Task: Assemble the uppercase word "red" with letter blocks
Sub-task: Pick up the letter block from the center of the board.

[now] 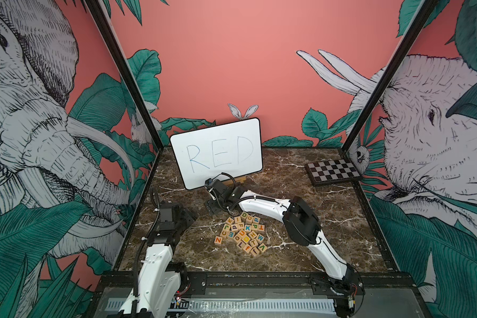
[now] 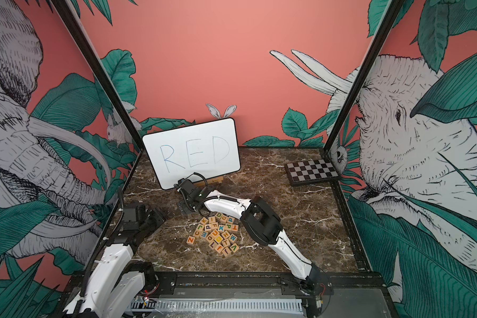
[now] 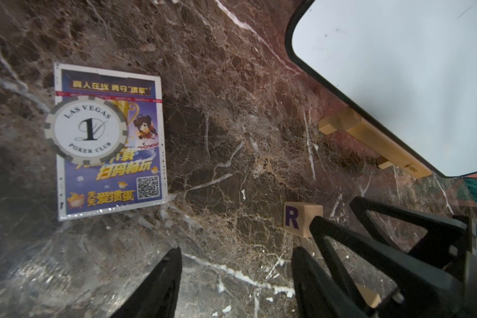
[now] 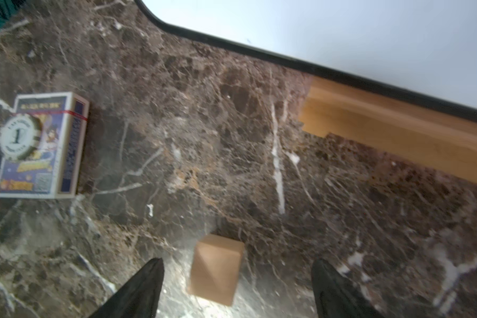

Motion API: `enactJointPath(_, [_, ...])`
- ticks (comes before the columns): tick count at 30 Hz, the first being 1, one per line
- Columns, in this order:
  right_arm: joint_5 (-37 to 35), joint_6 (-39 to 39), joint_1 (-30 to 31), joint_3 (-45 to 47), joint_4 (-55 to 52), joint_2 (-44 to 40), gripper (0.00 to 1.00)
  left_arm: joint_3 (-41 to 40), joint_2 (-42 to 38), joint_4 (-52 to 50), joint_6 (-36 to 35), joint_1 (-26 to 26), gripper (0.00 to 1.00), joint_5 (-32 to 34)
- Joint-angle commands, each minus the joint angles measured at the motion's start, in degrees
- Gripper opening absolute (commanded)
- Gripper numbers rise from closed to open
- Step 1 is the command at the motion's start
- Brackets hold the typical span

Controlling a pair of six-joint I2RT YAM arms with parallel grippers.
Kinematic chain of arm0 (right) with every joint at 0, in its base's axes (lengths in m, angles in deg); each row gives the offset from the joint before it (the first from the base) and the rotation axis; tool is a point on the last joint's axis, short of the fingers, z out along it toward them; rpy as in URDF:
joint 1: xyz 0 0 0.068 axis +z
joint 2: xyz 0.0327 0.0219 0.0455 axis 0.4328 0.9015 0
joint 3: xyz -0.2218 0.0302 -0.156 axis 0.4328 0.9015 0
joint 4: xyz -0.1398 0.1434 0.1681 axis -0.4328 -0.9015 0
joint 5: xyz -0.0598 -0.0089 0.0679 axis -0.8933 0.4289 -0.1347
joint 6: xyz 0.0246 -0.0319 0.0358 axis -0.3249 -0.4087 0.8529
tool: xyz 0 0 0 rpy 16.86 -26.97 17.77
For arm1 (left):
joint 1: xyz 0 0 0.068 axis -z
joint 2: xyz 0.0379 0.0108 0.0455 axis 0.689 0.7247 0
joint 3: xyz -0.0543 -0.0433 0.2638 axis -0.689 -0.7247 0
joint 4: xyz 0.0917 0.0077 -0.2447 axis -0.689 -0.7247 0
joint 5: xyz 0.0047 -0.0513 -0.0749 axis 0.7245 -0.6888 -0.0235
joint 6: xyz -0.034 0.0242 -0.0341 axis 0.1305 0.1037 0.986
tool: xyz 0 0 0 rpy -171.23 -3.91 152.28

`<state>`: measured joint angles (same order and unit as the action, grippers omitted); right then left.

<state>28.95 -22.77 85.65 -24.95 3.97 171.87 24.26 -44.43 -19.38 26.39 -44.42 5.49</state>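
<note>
Several letter blocks lie in a loose pile (image 1: 241,234) (image 2: 215,234) mid-table; a green D (image 1: 244,215) shows at its far edge. One block with a dark purple R (image 3: 298,221) stands alone on the marble in front of the whiteboard. My right gripper (image 4: 238,261) (image 1: 212,208) is open around this block (image 4: 216,269), which sits between its fingertips with a gap on each side. Close by on the left, my left gripper (image 3: 236,250) (image 1: 189,217) is open over bare marble, holding nothing. Both top views have the R block hidden behind the right wrist.
A whiteboard (image 1: 218,152) with RED handwritten in blue leans on a wooden stand (image 3: 375,143) just behind the grippers. A checkered board (image 1: 332,170) lies at the back right. A card pack (image 3: 110,176) with a poker chip (image 3: 87,129) on it lies left of the R block.
</note>
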Motion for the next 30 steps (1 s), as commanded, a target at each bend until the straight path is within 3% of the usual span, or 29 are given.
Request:
enactJointPath(1, [-0.29,1.52,0.78,-2.91,-2.70,2.88,0.77,0.74,-1.46,-1.46,-1.44,-0.34,0.66,2.10])
enactJointPath(6, [-2.91,2.98,0.90,-4.50,-3.91,4.77,0.65,0.72,-3.31,-1.83,-2.73,-0.35,0.66,3.12])
enactJointPath(11, [-3.12,3.77,0.88,-4.76,-3.68,5.50,0.44,0.83,-4.63,-1.41,-4.60,-0.36,0.66,3.46])
enactJointPath(15, [-3.41,3.95,0.90,-4.36,-2.79,5.07,0.37,0.80,-5.22,-0.79,-6.87,-0.33,0.66,2.56])
enactJointPath(19, [-3.21,4.13,0.84,-2.82,-1.32,3.47,0.19,0.35,-5.88,1.79,-11.21,-0.32,0.66,0.58])
enactJointPath(21, [-2.91,4.45,0.75,-1.16,-0.57,1.39,0.16,0.64,-6.53,2.87,-14.56,-0.28,0.66,-1.87])
enactJointPath(26, [3.77,8.24,-2.23,16.42,14.57,-12.38,0.16,-1.64,-7.95,15.68,-16.83,0.25,0.59,-14.95])
enactJointPath(28, [7.61,10.27,-4.55,23.08,19.85,-17.89,0.16,-0.18,-7.62,17.07,-16.86,3.48,0.56,-12.79])
enactJointPath(30, [9.49,10.42,-6.13,27.73,20.77,-23.13,0.16,3.49,-6.38,16.18,-21.43,9.89,0.56,-8.77])
